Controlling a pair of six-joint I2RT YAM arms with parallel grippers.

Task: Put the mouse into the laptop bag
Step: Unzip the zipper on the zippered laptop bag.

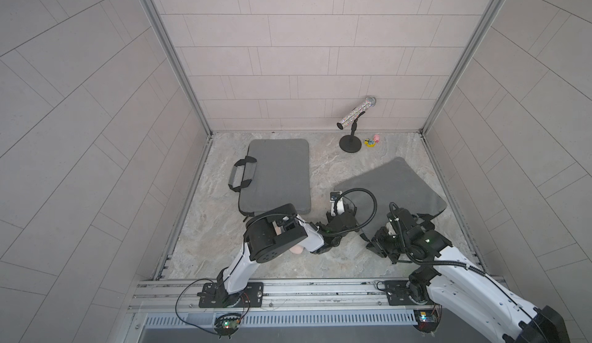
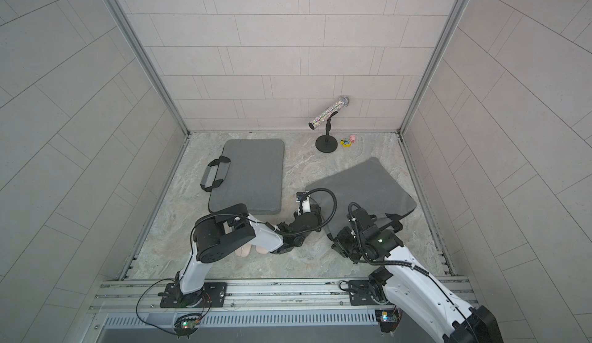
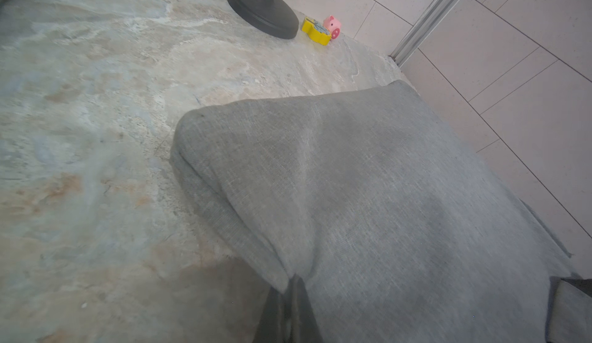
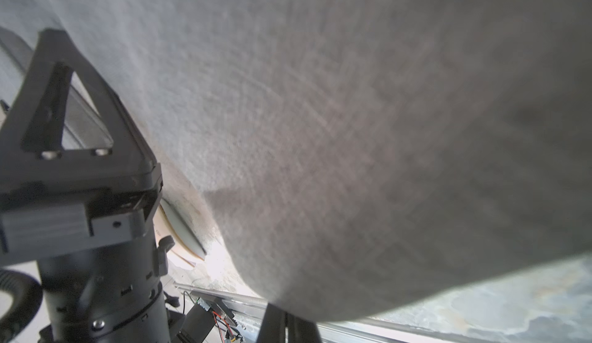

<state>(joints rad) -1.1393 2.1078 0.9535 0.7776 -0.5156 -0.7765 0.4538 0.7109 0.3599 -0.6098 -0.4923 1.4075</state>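
In both top views, the laptop bag (image 1: 394, 181) sits right of centre with its near edge raised. My left gripper (image 3: 290, 290) is clenched on a pinch of its grey fabric, and my right gripper (image 4: 286, 320) is likewise clamped on the cloth. The mouse (image 2: 242, 251), seemingly the pale pink shape half hidden under my left arm, lies on the floor (image 1: 217, 229) at lower centre, outside the bag. A second bag (image 1: 275, 171) lies flat at upper left. The yellow toy (image 3: 315, 30) bears print too small to read.

Bare tabletop (image 1: 323, 171) between flat bag (image 1: 278, 171) and lifted bag (image 1: 394, 184) — microphone stand (image 1: 350, 144) behind
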